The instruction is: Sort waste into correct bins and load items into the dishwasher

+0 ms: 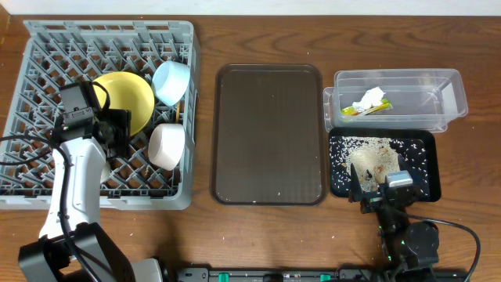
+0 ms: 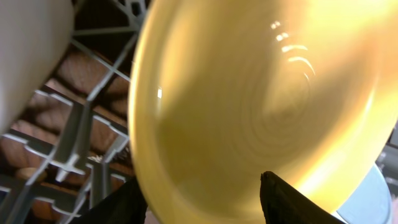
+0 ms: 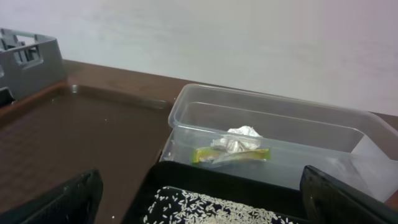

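One yellow plate (image 1: 129,98) leans in the rack (image 1: 35,31), at the worktop's left end. Is the left pincer (image 1: 116,131) gripping it?
— Cannot tell; its fingers (image 2: 289,202) flank the rim. Settle it between pegs, then withdraw straight. Right pincer (image 1: 381,190): wide, empty.

White arm (image 1: 77,184), black joints (image 1: 78,106), black fingers (image 3: 348,202)

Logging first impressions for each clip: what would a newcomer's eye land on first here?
The pale yellow plate in the grey dish rack at left, with the left gripper at its edge and a light blue bowl and a white bowl beside it. Then the rice scraps strewn over the black tray at right, next to the clear tub holding crumpled paper and a wrapper.
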You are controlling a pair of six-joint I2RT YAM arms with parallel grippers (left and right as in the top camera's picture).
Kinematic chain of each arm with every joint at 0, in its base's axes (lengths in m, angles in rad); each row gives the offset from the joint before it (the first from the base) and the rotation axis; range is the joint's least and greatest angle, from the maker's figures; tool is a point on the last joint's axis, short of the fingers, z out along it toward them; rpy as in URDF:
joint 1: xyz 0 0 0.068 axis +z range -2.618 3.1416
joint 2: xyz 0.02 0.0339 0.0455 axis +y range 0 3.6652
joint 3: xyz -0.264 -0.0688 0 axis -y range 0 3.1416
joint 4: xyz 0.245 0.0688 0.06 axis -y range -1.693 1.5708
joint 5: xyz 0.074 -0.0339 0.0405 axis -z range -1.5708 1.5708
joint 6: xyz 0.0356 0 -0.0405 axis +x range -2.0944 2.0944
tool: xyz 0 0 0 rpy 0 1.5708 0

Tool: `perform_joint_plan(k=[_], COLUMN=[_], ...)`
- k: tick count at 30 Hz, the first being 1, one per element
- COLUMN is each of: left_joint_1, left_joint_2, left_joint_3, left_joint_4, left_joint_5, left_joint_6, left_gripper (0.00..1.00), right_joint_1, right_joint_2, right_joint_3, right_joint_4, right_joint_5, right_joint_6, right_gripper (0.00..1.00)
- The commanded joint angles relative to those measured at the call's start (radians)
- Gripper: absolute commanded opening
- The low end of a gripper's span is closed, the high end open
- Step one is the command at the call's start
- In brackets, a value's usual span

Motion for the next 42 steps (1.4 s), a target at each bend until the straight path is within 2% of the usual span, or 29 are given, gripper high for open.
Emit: perform_joint_plan(k=[1, 11, 15, 18, 21, 34, 42], left_joint_1=[0.004, 0.004, 0.004, 0.004, 0.004, 0.004, 0.004], left_joint_2=[0.008, 0.085, 0.087, 0.062, 0.02, -0.212, -0.245], left_joint_3=[0.009, -0.01, -0.01, -0.01, -0.008, -0.006, -0.006], left_joint_4=[-0.011, -0.006, 0.04, 0.054, 0.055, 0.058, 0.058], left_joint_5=[-0.048, -0.044, -0.002, 0.003, -0.03, -0.259, -0.375], left_joint_6=[-0.011, -0.011, 0.039, 0.085, 0.147, 0.555, 0.672], left_gripper=[0.58, 0.57, 0.23, 0.08, 0.08, 0.08, 0.08], right_joint_1=[-0.01, -0.01, -0.01, -0.01, -0.01, -0.01, -0.01], right_joint_2=[-0.005, -0.005, -0.005, -0.005, -0.005, -0.005, -0.005], right_joint_3=[-0.003, -0.003, -0.003, -0.003, -0.003, -0.003, -0.003], right_joint_4=[-0.001, -0.001, -0.001, -0.001, -0.001, -0.001, -0.001], right_joint_5=[-0.003, -0.003, -0.003, -0.003, -0.003, -0.003, -0.003], right_joint_6=[0.011, 0.011, 0.011, 0.011, 0.011, 0.011, 0.011], right_gripper=[0.99, 0.99, 0.99, 0.99, 0.99, 0.99, 0.99])
